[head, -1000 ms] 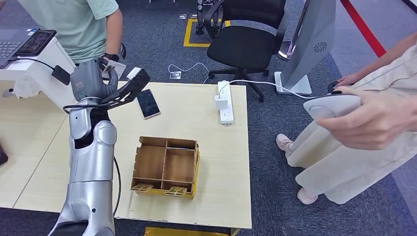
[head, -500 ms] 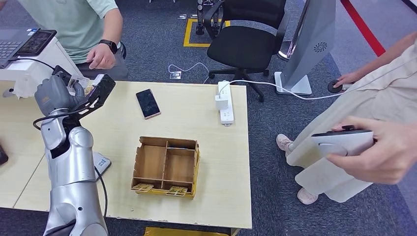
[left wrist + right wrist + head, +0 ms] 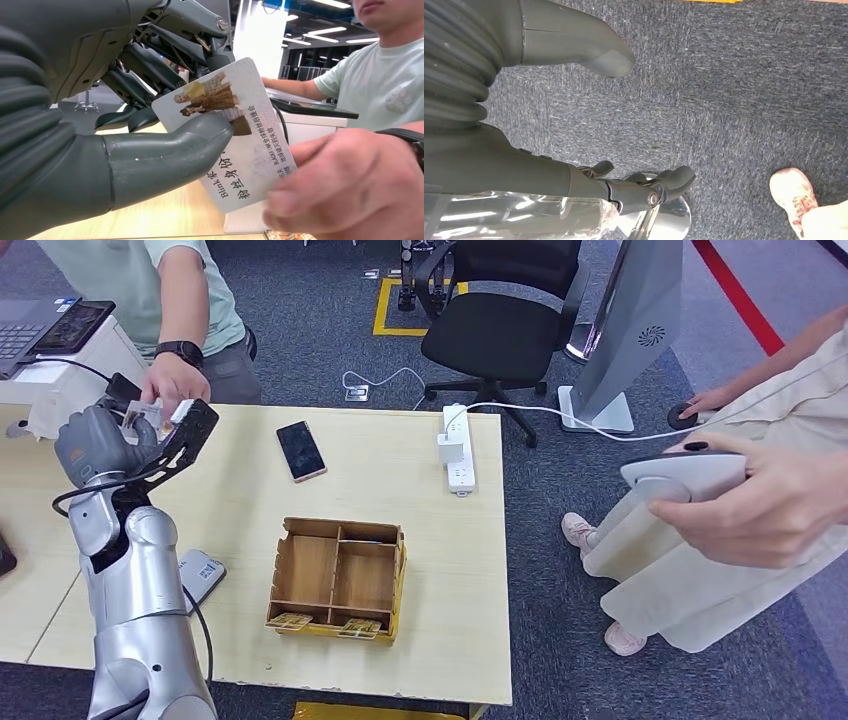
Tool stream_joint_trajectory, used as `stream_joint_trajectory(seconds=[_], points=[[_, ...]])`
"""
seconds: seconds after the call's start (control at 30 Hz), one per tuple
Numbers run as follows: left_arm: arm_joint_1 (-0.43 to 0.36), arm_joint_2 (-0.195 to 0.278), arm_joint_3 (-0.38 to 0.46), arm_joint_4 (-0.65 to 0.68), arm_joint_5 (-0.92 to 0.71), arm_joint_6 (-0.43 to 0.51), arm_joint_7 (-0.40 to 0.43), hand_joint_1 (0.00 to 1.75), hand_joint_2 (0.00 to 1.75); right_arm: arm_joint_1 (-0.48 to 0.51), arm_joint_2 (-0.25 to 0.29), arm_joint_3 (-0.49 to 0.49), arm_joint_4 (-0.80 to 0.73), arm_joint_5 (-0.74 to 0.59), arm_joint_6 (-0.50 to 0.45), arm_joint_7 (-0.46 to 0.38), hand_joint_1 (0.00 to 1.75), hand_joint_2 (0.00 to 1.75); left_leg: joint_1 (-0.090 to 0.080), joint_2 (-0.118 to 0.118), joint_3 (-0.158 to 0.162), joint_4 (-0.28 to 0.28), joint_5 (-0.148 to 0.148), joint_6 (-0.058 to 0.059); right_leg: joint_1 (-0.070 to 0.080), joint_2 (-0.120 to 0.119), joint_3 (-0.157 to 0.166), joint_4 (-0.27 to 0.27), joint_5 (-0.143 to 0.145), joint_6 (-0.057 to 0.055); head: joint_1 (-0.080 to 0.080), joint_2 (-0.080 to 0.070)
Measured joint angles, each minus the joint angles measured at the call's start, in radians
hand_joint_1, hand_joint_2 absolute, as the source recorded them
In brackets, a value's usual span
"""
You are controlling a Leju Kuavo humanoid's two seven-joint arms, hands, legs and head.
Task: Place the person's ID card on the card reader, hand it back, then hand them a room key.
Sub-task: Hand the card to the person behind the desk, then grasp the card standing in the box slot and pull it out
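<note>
At upper left of the head view, left hand (image 3: 120, 435) clamped on ID card (image 3: 227, 132), person's hand (image 3: 172, 385) reaching. Probably mid-handover; room key yet to give. Right hand (image 3: 574, 100) hanging, fingers apart, holding nothing.

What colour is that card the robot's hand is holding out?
White plastic ID card with black lettering and a small picture of figures in yellow and brown; clearest in the left wrist view.

**Colours at the desk**

The ID card (image 3: 235, 135) is white with black characters and a small picture in yellow and brown. The left hand (image 3: 125, 435) is grey with darker fingers (its arm is silver). The table (image 3: 400, 455) is pale wood, the divided box (image 3: 338, 580) brown cardboard, the carpet (image 3: 724, 100) speckled dark grey, the person's shirt (image 3: 380, 85) light green.
</note>
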Motion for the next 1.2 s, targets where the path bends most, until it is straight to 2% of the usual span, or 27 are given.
stream_joint_trajectory(seconds=[0.43, 0.47, 0.6, 0.7, 0.83, 1.1, 1.2], points=[[-0.002, -0.015, 0.0, -0.016, 0.0, -0.004, -0.002, 1.75, 1.75, 0.001, 0.001, -0.01, 0.0, 0.007, 0.0, 0.0, 0.0, 1.75, 0.0, 0.0, 0.0, 0.0, 0.0, 0.0, 0.0, 0.0, 0.0, 0.0, 0.0, 0.0, 0.0, 0.0], [-0.002, -0.016, 0.0, -0.018, 0.0, -0.005, -0.002, 1.7, 1.75, 0.001, 0.001, -0.01, 0.0, 0.007, 0.0, 0.0, 0.0, 1.75, 0.0, 0.0, 0.0, 0.0, 0.0, 0.0, 0.0, 0.0, 0.0, 0.0, 0.0, 0.0, 0.0, 0.0], [-0.002, -0.017, 0.0, -0.021, 0.002, -0.008, -0.001, 0.0, 1.75, 0.002, 0.001, -0.012, 0.0, 0.007, 0.001, 0.0, 0.0, 1.75, 0.0, 0.0, 0.0, 0.0, 0.0, 0.0, 0.0, 0.0, 0.0, 0.0, 0.0, 0.0, 0.0, 0.0], [-0.002, -0.019, 0.0, -0.026, 0.006, -0.01, 0.002, 0.0, 1.75, 0.002, 0.001, -0.012, 0.0, 0.009, 0.001, 0.0, 0.0, 1.75, 0.0, 0.0, 0.0, 0.0, 0.0, 0.0, 0.0, 0.0, 0.0, 0.0, 0.0, 0.0, 0.0, 0.0], [-0.002, -0.022, 0.0, -0.036, 0.014, -0.012, 0.002, 0.0, 0.0, 0.002, 0.001, -0.013, 0.0, 0.013, 0.001, -0.001, 0.0, 1.75, 0.0, 0.0, 0.0, 0.0, 0.0, 0.0, 0.0, 0.0, 0.0, 0.0, 0.0, 0.0, 0.0, 0.0], [0.0, -0.024, 0.0, -0.056, 0.015, -0.012, 0.002, 0.0, 0.0, 0.002, 0.001, -0.013, 0.0, 0.019, 0.002, -0.001, 0.0, 1.75, 0.0, 0.0, 0.0, 0.0, 0.0, 0.0, 0.0, 0.0, 0.0, 0.0, 0.0, 0.0, 0.0, 0.0], [0.002, -0.023, 0.0, -0.062, 0.009, -0.011, 0.004, 0.0, 1.31, 0.002, 0.001, -0.013, 0.0, 0.021, 0.002, -0.001, 0.0, 1.75, 0.0, 0.0, 0.0, 0.0, 0.0, 0.0, 0.0, 0.0, 0.0, 0.0, 0.0, 0.0, 0.0, 0.0]])
